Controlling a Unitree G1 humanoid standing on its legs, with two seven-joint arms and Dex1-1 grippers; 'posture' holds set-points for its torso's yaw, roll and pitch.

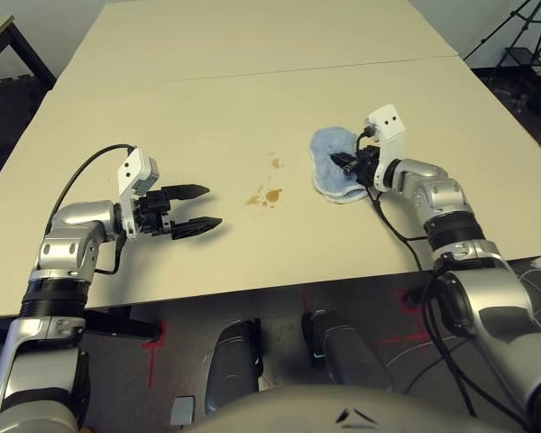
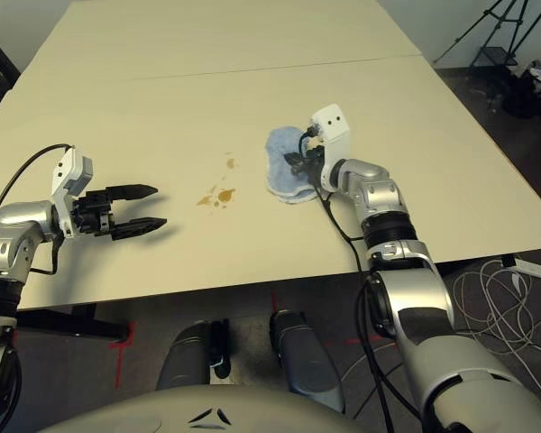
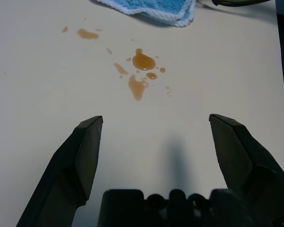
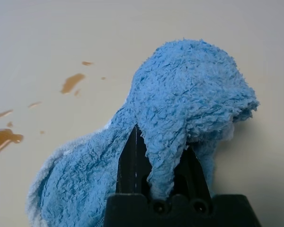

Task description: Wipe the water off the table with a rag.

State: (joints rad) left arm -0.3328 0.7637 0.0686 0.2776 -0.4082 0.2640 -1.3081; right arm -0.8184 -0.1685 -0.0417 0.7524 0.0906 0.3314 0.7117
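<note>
Right gripper point(image 1: 350, 165) is pinching a fold of the blue terry rag point(image 1: 332, 166) between its closed fingers, and I'm seeing the rest of the cloth lying bunched on the pale beige table point(image 1: 252, 108), just to the right of the water. Those amber-brown droplets point(image 1: 269, 196) are sitting scattered on the tabletop between my two arms, apart from the rag's edge. Left gripper point(image 1: 194, 208) is hovering near the spill's left side with fingers spread wide, gripping nothing.

Lighting's looking soft and even, the worktop point(image 1: 252, 108) is showing no glare, just a faint shadow lying under the left tool point(image 3: 151, 142).
</note>
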